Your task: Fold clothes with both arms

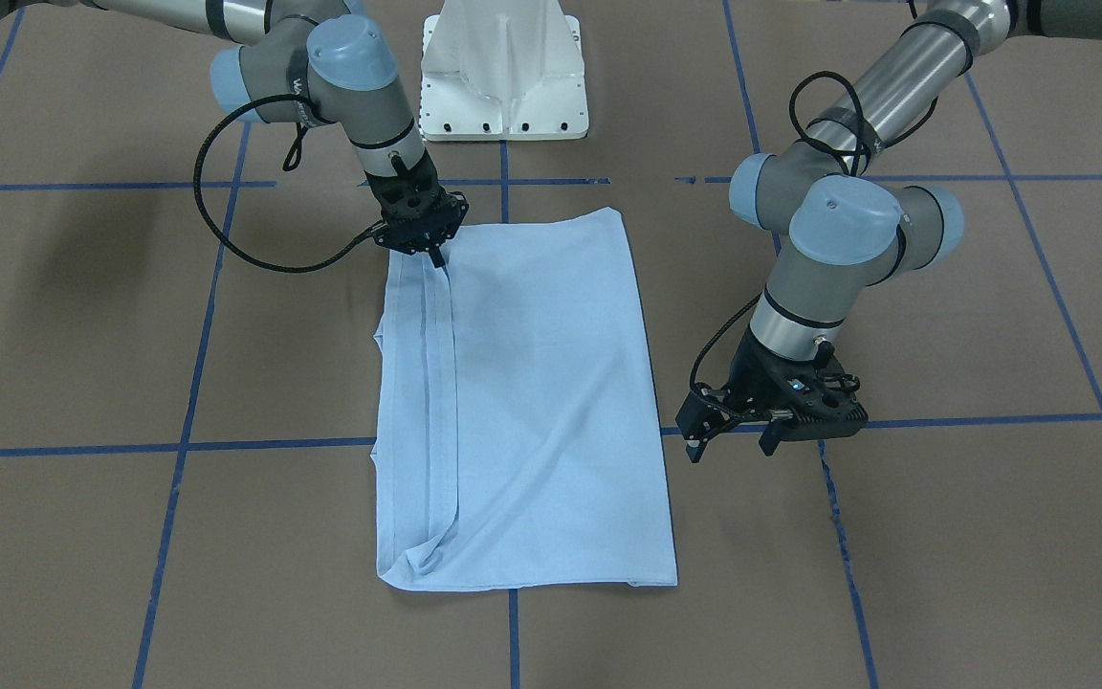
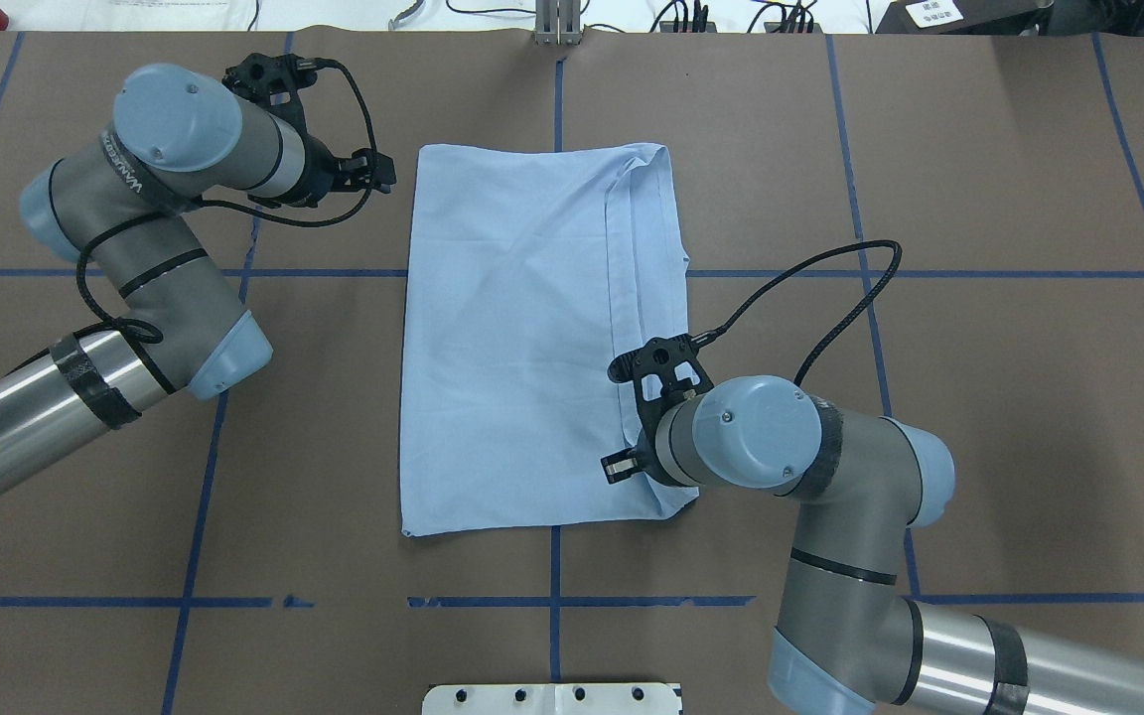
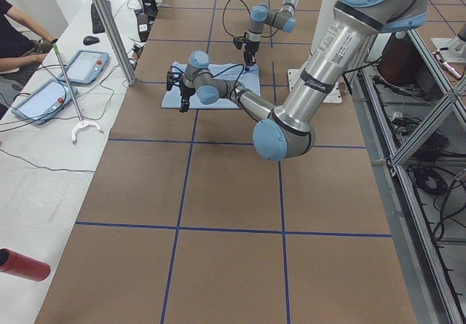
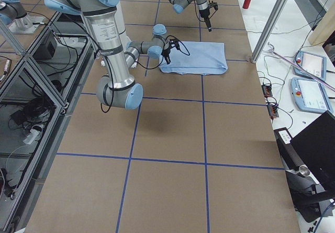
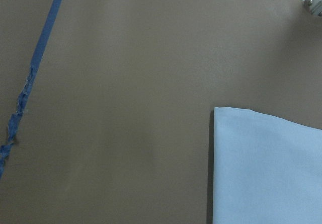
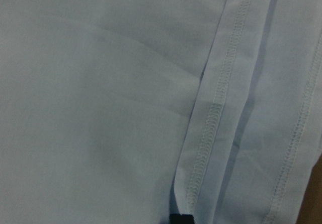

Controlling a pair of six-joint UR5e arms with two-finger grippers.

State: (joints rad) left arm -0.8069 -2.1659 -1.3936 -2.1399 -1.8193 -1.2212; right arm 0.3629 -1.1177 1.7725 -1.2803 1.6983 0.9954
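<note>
One pale-blue T-shirt (image 2: 522, 338) lies flat on the brown table (image 2: 979, 397), folded into a long rectangle. Two arms reach in, the right arm (image 2: 830, 556) and the left arm (image 2: 165, 268). Nearer the base, the right gripper (image 1: 437, 256) stands tip-down on the shirt's folded-over hem strip. Its fingers are drawn together to a single point; whether cloth is pinched between them I cannot tell. Farther out, the left gripper (image 1: 732, 446) hangs above bare table just beside the shirt's far corner, fingers spread wide, holding nothing.
</note>
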